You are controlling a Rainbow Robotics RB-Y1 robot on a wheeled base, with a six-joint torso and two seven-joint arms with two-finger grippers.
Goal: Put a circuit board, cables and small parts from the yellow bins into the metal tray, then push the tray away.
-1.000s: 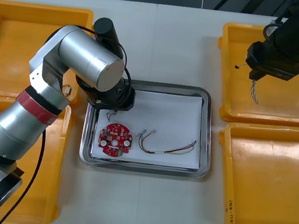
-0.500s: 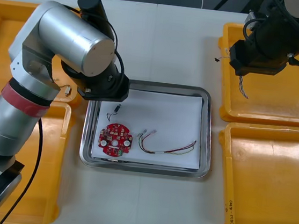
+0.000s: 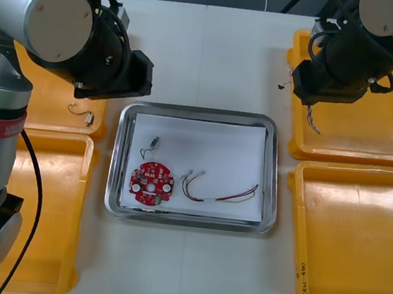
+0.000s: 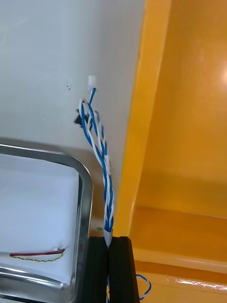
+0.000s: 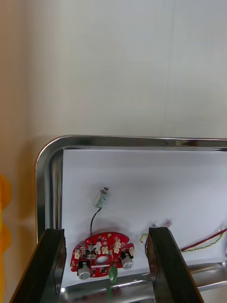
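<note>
Step in hand: cable transfer. R gripper (image 4: 109, 239) is clamped on twisted blue and white cable (image 4: 99, 156), held over inner wall of far right yellow bin (image 3: 368, 138), approx 2 o'clock from metal tray (image 3: 200, 112). Tray already has circuit board (image 3: 152, 183) at 7 o'clock, red and yellow cable (image 3: 223, 193) at 5, small metal part (image 3: 153, 143) w/ black lead at 10. Next, by my read, you carry the cable toward 8 o'clock over the rim, lower it and let go on bare white liner; the dangling end could snag the rim. L gripper (image 5: 106, 232), fingers apart and empty, hovers by tray's 10 o'clock corner. Table (image 3: 214, 57) is light and plain, w/ dark floor past 12 o'clock edge.
</note>
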